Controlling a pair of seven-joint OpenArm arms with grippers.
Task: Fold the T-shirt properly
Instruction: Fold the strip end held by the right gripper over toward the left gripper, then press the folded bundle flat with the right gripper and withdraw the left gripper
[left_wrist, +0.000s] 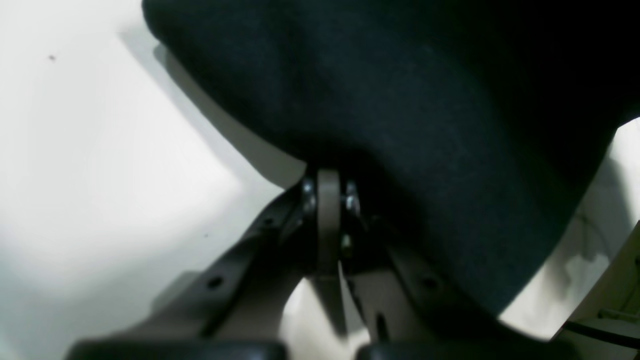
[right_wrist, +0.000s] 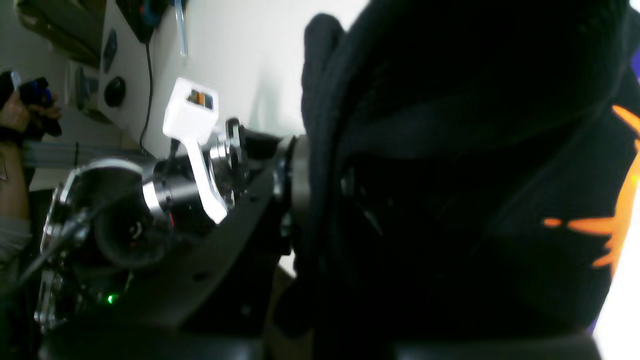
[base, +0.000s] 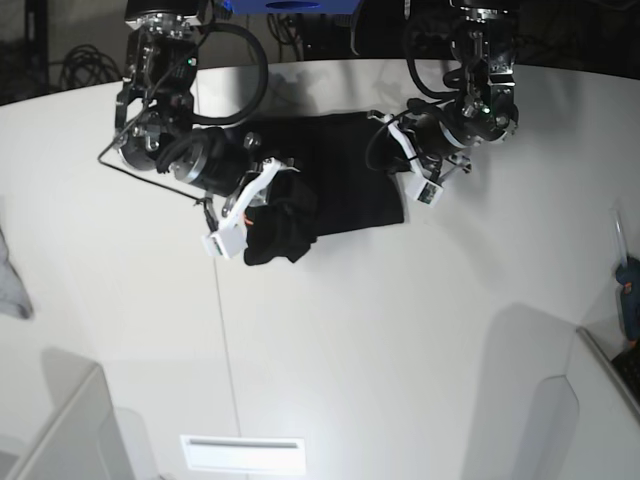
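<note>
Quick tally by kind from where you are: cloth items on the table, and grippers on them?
Black T-shirt: 1
Light-grey cloth at the table's edge: 1
Grippers: 2, left gripper and right gripper, both shut on the T-shirt
Total: 4

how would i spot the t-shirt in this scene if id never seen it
Look at the far half of the white table, between the two robot arms. The T-shirt is the black cloth bunched there, with an orange print; the only other cloth is light grey, at the table's edge.
</note>
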